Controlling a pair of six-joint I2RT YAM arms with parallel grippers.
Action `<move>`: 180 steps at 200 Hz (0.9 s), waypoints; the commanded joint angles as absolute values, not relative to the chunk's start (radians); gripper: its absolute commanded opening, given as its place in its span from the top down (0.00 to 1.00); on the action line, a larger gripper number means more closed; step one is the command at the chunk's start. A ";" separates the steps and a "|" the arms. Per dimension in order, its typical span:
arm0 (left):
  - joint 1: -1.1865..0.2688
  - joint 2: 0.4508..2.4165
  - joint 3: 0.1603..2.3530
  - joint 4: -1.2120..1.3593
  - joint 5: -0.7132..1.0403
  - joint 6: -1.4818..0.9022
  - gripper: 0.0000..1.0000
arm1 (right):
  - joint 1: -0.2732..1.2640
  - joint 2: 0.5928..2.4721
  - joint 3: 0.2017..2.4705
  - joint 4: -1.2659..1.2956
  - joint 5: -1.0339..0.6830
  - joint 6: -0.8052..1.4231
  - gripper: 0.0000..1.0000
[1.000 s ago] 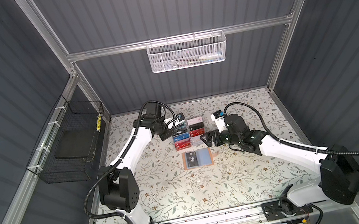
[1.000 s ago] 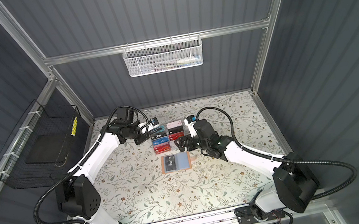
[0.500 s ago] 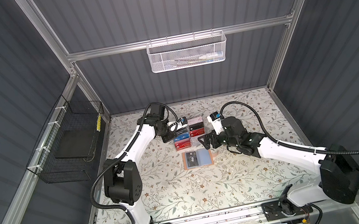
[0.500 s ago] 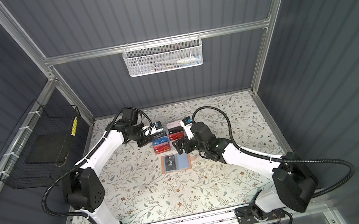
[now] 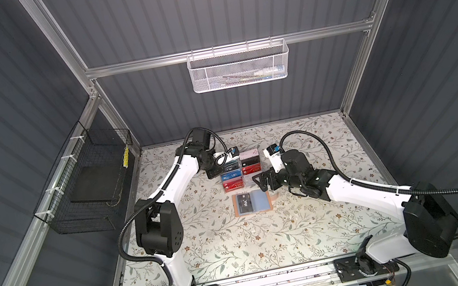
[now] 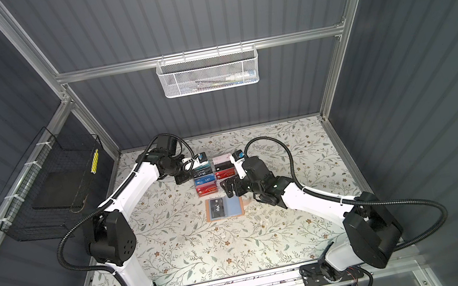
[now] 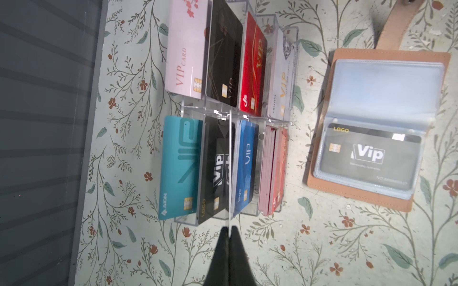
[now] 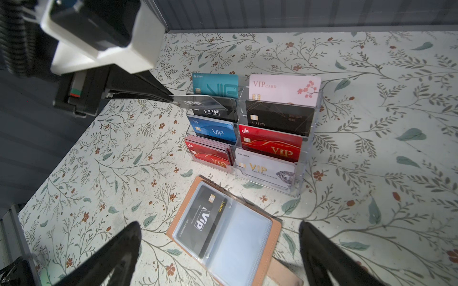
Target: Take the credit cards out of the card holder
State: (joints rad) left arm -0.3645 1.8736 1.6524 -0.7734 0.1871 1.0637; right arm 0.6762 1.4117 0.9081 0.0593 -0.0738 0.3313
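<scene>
Top view: right pincer (image 5: 260, 183), released wide, has edged left, now just above open card holder (image 5: 261, 201) at frame centre.
Left wrist: left pincer (image 7: 229, 231) clenched on black card (image 7: 230, 173), edge-on over rack (image 7: 285, 27).
Right wrist: pocketed card (image 8: 203, 220) remains, likely next out.

The left arm (image 5: 177, 176) and right arm (image 5: 364, 194) share white links, black joint housings and ribbed black cables, with tapered black fingers (image 8: 119, 252) tipping the right gripper (image 8: 218, 224).

Tan card holder (image 7: 357, 196), grey-blue pocket pages (image 7: 386, 86) — black credit card (image 7: 369, 158) — pale leafy-floral table (image 7: 128, 99).
</scene>
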 commanded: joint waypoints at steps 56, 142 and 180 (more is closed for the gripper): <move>-0.347 1.927 1.701 -0.846 0.185 1.151 1.00 | 0.681 1.394 0.892 0.076 -0.067 0.327 0.01; -0.345 1.939 1.687 -0.804 0.174 1.149 1.00 | 0.681 1.398 0.888 0.083 -0.074 0.328 0.01; -0.345 1.944 1.684 -0.792 0.171 1.148 1.00 | 0.681 1.401 0.888 0.085 -0.079 0.331 0.01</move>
State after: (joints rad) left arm -0.3515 1.9308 1.6756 -0.7662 0.1761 1.0672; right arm 0.6762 1.4109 0.9031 0.0608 -0.0753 0.3321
